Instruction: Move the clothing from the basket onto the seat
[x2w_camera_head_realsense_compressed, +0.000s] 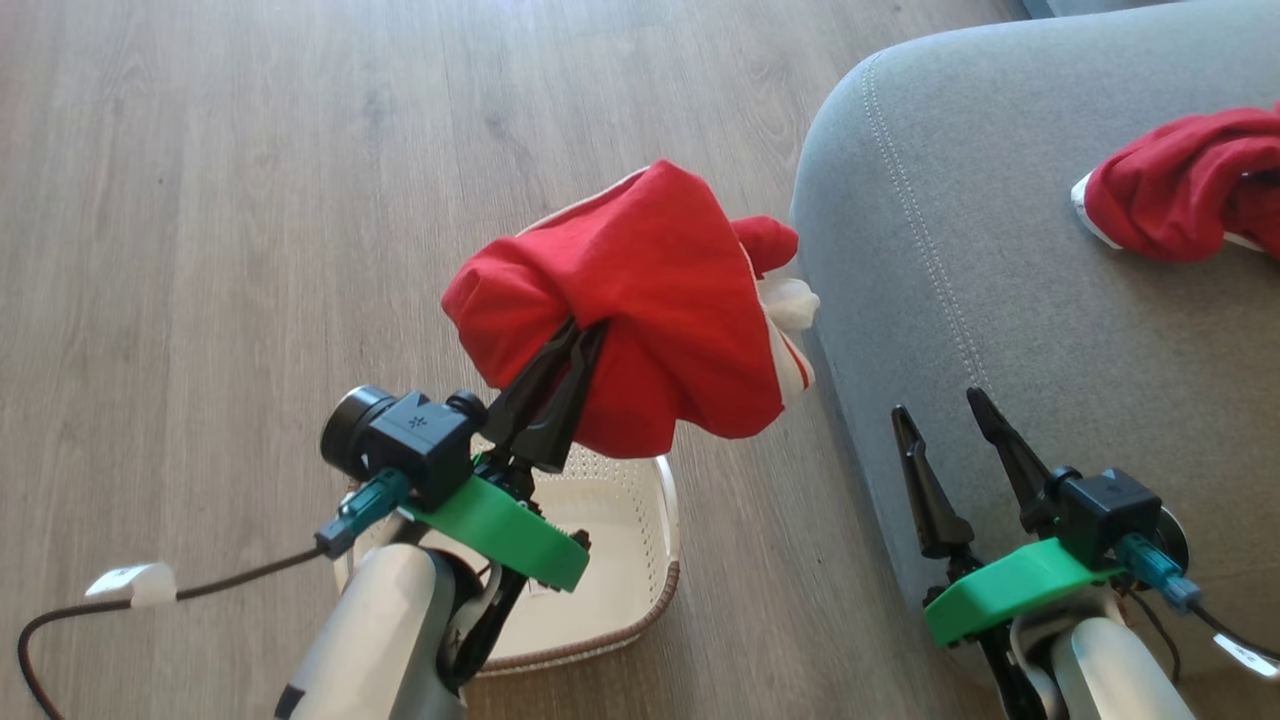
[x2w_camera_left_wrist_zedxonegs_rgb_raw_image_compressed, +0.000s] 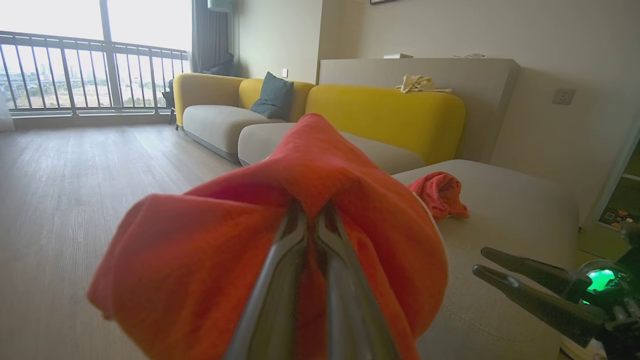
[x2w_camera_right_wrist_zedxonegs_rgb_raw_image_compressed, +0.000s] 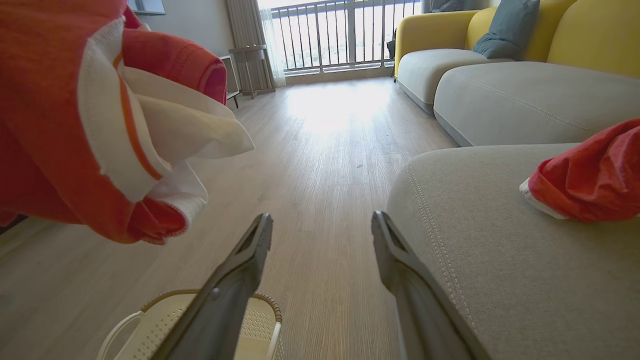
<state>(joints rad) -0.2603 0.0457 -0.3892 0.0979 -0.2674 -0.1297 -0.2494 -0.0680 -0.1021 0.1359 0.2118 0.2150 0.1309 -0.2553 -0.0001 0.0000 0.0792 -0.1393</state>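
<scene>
One grey seat (x2w_camera_head_realsense_compressed: 950, 250); pale wood floor (x2w_camera_head_realsense_compressed: 250, 200)

No text can be read: the white cable tag (x2w_camera_head_realsense_compressed: 130, 583) and the camera's small emblem (x2w_camera_head_realsense_compressed: 417, 421) are illegible.

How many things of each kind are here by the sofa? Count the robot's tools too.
Bright red fabric garments, white-trimmed: 2 (held garment; lying garment, on the seat)
Cream-white perforated plastic basket: 1
Large grey upholstered sofa seat: 1
Dark two-fingered tools: 2 (left tool, shut on the held garment; right tool, open)
Total: 6
</scene>
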